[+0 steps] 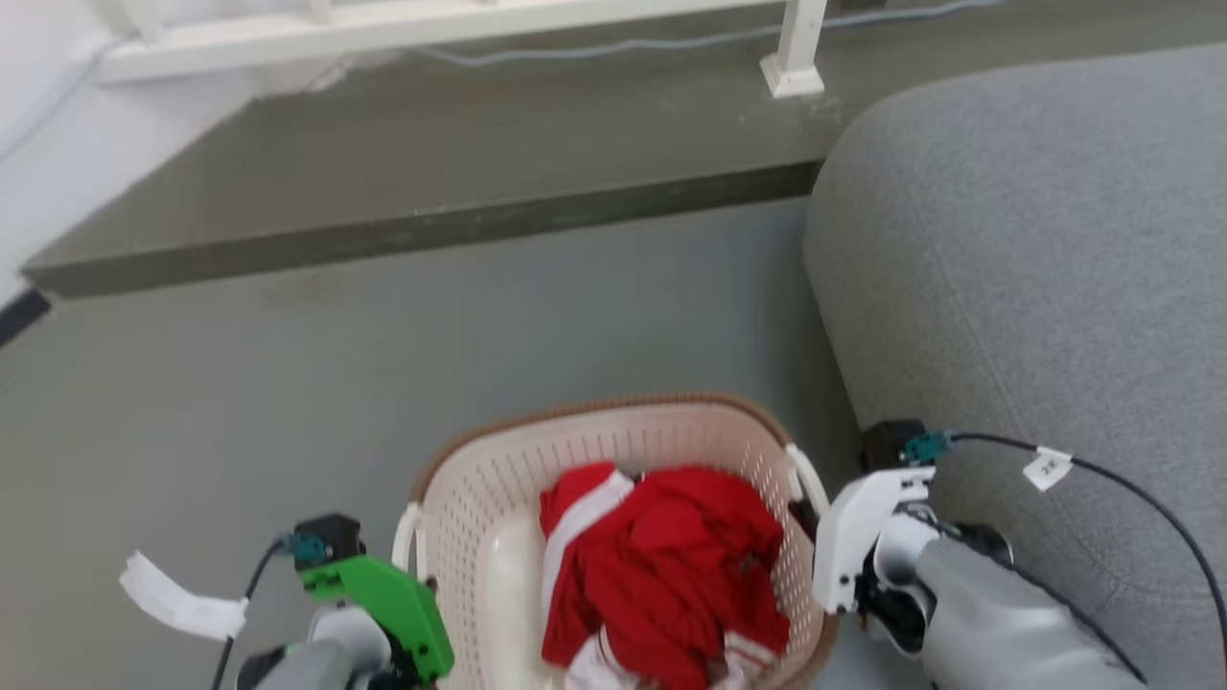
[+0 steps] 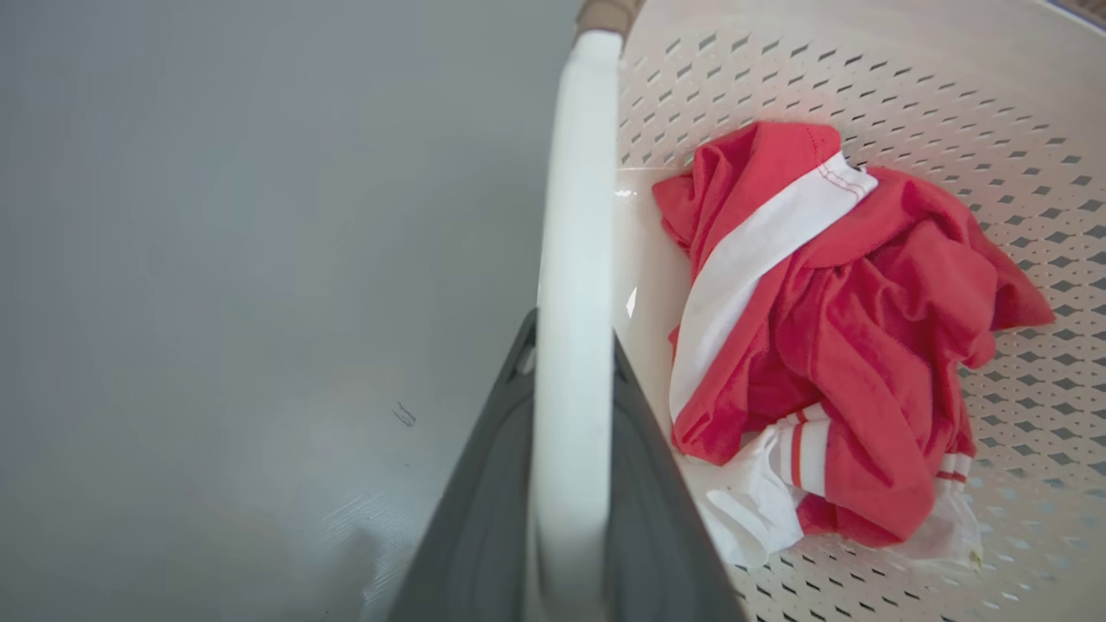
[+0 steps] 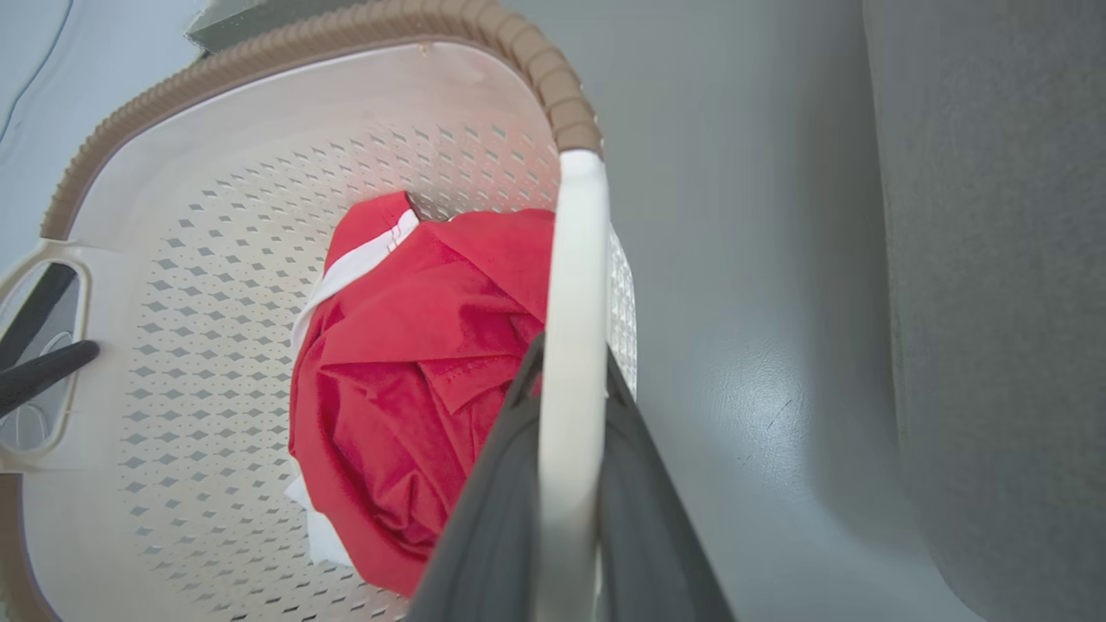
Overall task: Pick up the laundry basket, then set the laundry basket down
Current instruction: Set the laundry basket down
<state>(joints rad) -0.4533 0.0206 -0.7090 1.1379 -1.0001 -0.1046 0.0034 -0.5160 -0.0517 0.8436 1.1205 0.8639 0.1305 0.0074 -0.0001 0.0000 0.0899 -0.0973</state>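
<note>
The laundry basket point(image 1: 594, 410) sits low in the head view, cream and perforated with a brown rim, holding a crumpled red and white garment point(image 1: 671, 565). My left gripper point(image 1: 422, 586), under its green mount, is at the basket's left loop handle point(image 1: 407, 537). In the left wrist view that gripper point(image 2: 572, 345) is shut on the white handle point(image 2: 575, 216). My right gripper point(image 1: 810, 522) holds the right handle point(image 1: 808, 479); its wrist view shows the gripper point(image 3: 566, 363) shut on the handle point(image 3: 577, 259). I cannot tell whether the basket rests on the floor.
A grey upholstered sofa point(image 1: 1035, 268) stands close on the right of the basket. A dark raised step point(image 1: 431, 163) crosses the back, with a white furniture leg point(image 1: 794, 48) on it. Grey floor point(image 1: 383, 364) lies ahead and to the left.
</note>
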